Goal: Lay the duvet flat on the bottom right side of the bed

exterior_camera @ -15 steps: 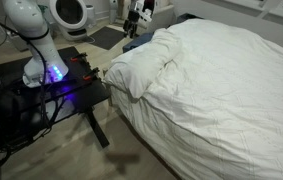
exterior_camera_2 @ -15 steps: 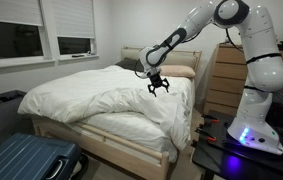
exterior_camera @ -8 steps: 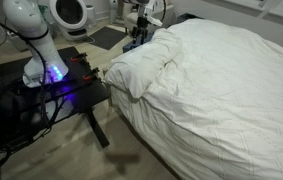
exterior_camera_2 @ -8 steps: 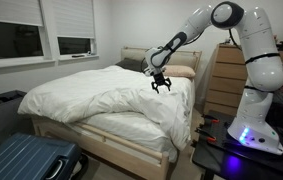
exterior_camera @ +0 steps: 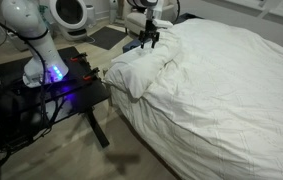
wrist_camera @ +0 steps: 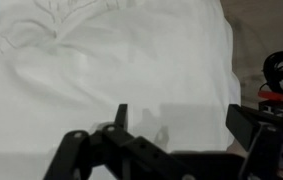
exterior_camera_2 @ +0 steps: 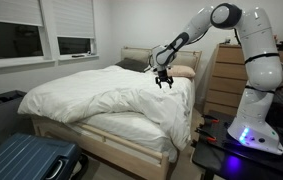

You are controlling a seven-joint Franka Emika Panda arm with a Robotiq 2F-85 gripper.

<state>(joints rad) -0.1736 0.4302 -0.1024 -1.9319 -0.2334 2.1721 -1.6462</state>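
Observation:
The white puffy duvet (exterior_camera: pixel 221 90) (exterior_camera_2: pixel 101 95) covers the wide bed (exterior_camera_2: pixel 131 150) in both exterior views, with one corner bunched and folded back (exterior_camera: pixel 136 72) near the robot's side. My gripper (exterior_camera: pixel 147 40) (exterior_camera_2: pixel 164 82) hangs in the air above the bed's edge, apart from the fabric, its fingers spread open and holding nothing. The wrist view looks down on smooth white duvet (wrist_camera: pixel 111 60), with the open gripper (wrist_camera: pixel 176 118) casting a shadow on it.
A black metal-framed table (exterior_camera: pixel 56 95) with glowing electronics carries the robot base (exterior_camera_2: pixel 251 135) beside the bed. A blue suitcase (exterior_camera_2: pixel 26 160) lies on the floor at the bed's foot. A wooden dresser (exterior_camera_2: pixel 221 80) and pillows (exterior_camera_2: pixel 181 71) stand by the headboard.
The gripper has moved along the bed edge toward the headboard and stayed level, staying open. The duvet has not moved.

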